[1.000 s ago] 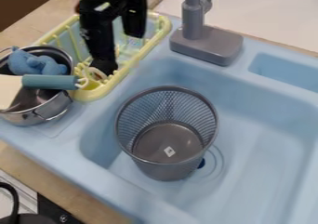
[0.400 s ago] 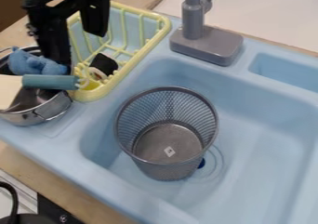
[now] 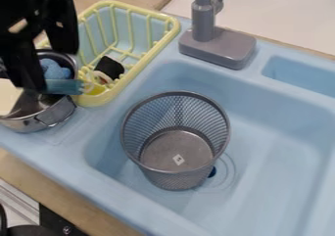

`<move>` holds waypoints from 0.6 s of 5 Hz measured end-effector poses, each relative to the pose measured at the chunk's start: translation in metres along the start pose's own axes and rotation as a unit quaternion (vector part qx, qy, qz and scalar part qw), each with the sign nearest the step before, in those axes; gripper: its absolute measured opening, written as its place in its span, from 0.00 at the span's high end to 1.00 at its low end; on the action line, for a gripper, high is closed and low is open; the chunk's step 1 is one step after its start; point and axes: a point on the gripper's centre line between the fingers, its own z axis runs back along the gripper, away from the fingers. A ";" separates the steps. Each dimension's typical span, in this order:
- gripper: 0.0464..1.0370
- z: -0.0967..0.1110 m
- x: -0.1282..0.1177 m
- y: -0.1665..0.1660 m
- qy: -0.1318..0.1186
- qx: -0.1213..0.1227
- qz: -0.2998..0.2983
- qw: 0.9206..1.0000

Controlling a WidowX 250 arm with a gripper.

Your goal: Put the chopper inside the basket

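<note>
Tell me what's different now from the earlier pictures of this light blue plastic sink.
The black two-finger gripper moved left, from over the pale yellow rack to above the cream-bladed, teal-handled chopper. The black cable at lower left shifted toward the edge. Nothing was visibly picked up; the chopper, rack and grey mesh basket stayed put.

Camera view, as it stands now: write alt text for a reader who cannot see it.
A black robot gripper hangs over a metal pot with a teal-handled chopper lying across it. In the light-blue sink stands a grey mesh basket; beside the pot is a yellow rack.
</note>
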 end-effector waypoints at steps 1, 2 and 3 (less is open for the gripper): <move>0.04 -0.005 -0.003 0.005 0.019 -0.010 0.007 1.000; 0.04 -0.002 -0.009 0.002 0.043 -0.032 0.007 0.999; 0.04 -0.004 -0.012 -0.002 0.056 -0.044 0.024 0.997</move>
